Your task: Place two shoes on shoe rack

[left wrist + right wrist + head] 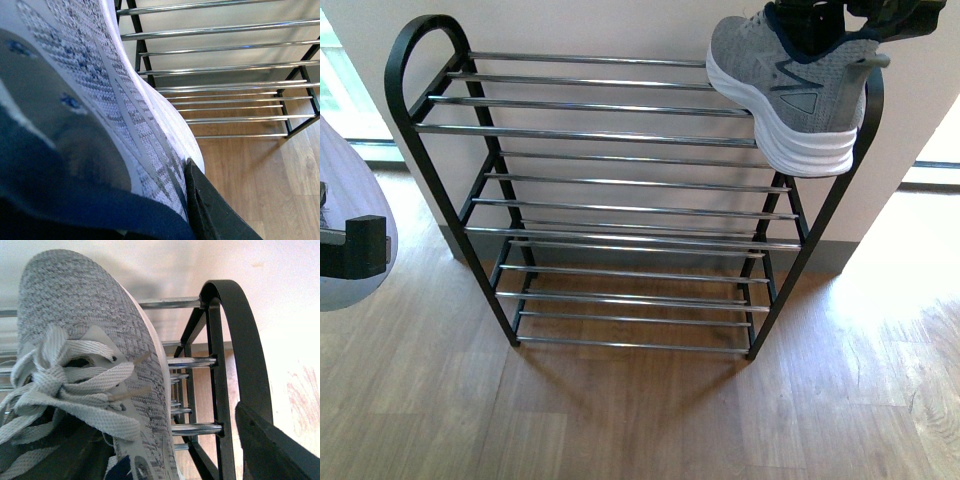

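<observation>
Clearly sneaker tilts over rack; left wrist view shows probably second sneaker.

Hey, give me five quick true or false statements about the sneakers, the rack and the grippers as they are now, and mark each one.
1. A grey sneaker is at the right end of the shoe rack's top shelf. True.
2. The right gripper holds that sneaker at its collar. True.
3. Slides sit on the lower shelves. False: those shelves show only bare rods.
4. The left gripper is empty. False: it holds a second sneaker, off the rack's left side.
5. The rack stands on carpet. False: it stands on a wood-pattern floor.
</observation>
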Robot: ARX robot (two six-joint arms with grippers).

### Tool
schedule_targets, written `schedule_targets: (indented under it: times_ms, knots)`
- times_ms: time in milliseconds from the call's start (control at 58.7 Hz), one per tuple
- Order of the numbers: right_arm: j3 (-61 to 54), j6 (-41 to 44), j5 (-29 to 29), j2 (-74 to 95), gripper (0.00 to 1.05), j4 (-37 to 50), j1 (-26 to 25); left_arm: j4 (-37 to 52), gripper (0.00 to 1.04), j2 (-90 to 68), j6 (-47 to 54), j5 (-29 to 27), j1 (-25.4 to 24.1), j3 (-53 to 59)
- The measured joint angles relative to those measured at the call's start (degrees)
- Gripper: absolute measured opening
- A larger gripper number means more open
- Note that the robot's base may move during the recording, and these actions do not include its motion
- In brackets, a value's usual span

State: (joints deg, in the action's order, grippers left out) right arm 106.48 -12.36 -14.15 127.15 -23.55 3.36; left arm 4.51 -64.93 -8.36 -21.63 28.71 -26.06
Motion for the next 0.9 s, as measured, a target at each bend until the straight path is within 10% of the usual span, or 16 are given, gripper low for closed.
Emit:
schedule_targets:
  times_ms: [170, 903]
  knots:
    - [-1.5, 1.3, 0.3, -2.7, 0.97, 1.7, 0.1, 0.0, 0.02, 0.0, 0.0, 0.0, 0.0, 0.0]
    - [-28.2, 5.2, 6.1, -29.0, 0.96, 21.4, -2.7, 0.0, 0.02, 0.0, 0.0, 0.0, 0.0, 0.0]
